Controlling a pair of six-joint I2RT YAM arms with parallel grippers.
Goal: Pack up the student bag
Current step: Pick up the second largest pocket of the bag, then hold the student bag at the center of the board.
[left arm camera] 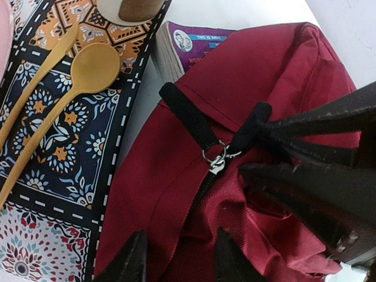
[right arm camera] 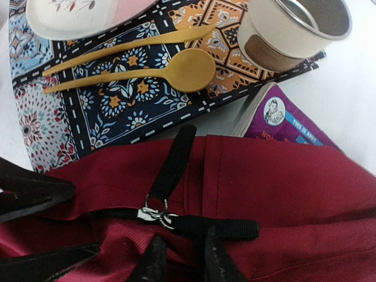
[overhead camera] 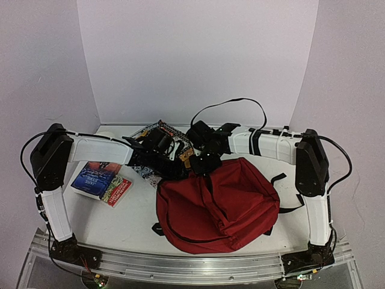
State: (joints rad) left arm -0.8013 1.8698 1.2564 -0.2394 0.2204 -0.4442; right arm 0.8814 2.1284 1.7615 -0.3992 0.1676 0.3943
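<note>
Left wrist view: left gripper [left arm camera: 182, 238] at bottom edge, jaws parted and empty; student bag [left arm camera: 264, 64] fills centre-right, its zipper [left arm camera: 202, 194] running up-frame to the pulls [left arm camera: 217, 160] at centre; right gripper [left arm camera: 255, 150], also parted and empty, sits nearer them, entering from the right.

The student bag [overhead camera: 219, 201] is laid on the table [overhead camera: 108, 223], right of two books [overhead camera: 99, 179]. Behind it a mat [right arm camera: 117, 111] is spread, on which a plate [right arm camera: 82, 14], spoon [right arm camera: 188, 69] and cup [right arm camera: 294, 29] are set (a third book [right arm camera: 282, 117] is lodged beside the mat, just behind the bag).
</note>
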